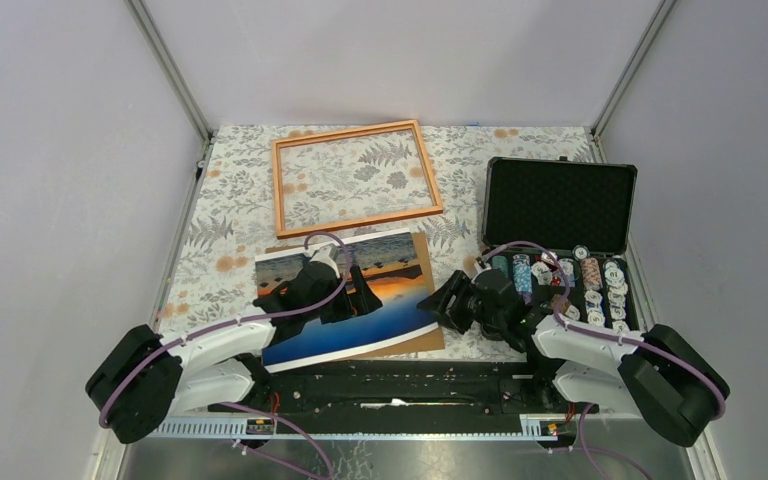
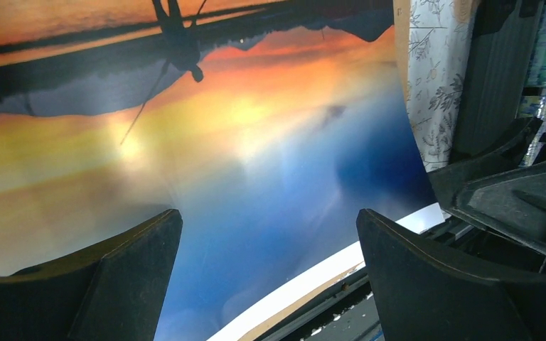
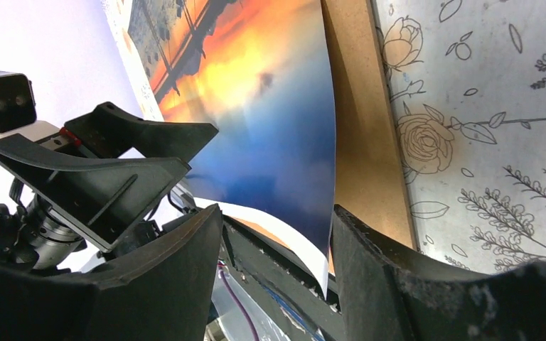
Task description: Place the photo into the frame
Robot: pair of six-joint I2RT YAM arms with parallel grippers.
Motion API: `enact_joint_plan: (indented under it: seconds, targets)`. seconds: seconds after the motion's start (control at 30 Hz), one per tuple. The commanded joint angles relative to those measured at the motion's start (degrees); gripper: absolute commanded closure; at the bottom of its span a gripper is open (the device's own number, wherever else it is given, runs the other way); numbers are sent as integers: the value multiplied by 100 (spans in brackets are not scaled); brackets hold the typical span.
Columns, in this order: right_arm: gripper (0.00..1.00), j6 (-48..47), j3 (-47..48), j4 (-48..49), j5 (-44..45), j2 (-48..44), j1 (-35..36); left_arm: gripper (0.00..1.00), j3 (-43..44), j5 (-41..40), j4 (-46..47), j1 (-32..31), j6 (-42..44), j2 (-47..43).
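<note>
Pinching the corner of the photo [image 1: 400, 300]
My right claw [image 3: 276, 213] is straddling the curled edge, unclenched; my left claw [image 2: 269, 213] is hovering released. Closing squarely is avoiding creases.

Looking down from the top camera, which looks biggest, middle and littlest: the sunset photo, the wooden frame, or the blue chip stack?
1 and 2. The photo and the frame: they look nearly alike, and the photo lies nearer the camera, so I won't rank them.
3. The blue chip stack: clearly the smallest.
</note>
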Motion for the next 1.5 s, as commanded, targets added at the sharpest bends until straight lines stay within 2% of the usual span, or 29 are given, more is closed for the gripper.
enact_joint_plan:
  seconds: [0.0,0.17,0.43,0.47,0.6,0.77,0.9,1.07,1.2,1.47]
  targets:
    - [38,269,-48,626,216,219,77,1,-135,59,285,-63,-139,112]
    - [52,224,70,883,284,732,127,1,-25,62,298,-102,-118,99]
    - [97,-117,247,772,505,913,278,1,206,23,68,-127,1,-256]
    - [100,-220,297,710,470,845,277,1,306,-28,-114,-125,46,-313]
    - [100,-756,515,163,307,286,274,1,856,-402,-761,-121,249,-682]
    - [100,-1526,1285,-1484,570,-1039,276,1,1699,-1219,-1698,-126,795,-1268]
    - [100,-2404,2779,-3174,1105,-1785,273,1,2432,-1888,-2284,-112,1212,-1532]
    - [100,-3897,5160,-4855,1965,-1426,271,1,2858,-2236,-2597,-118,1431,-1645]
    - [100,-5205,7394,-6107,2469,-213,272,1,2822,-2256,-2631,-113,1346,-1661]
    - [100,-7046,11852,-8115,2582,3030,276,1,2877,-2041,-2875,-118,1241,-1586]
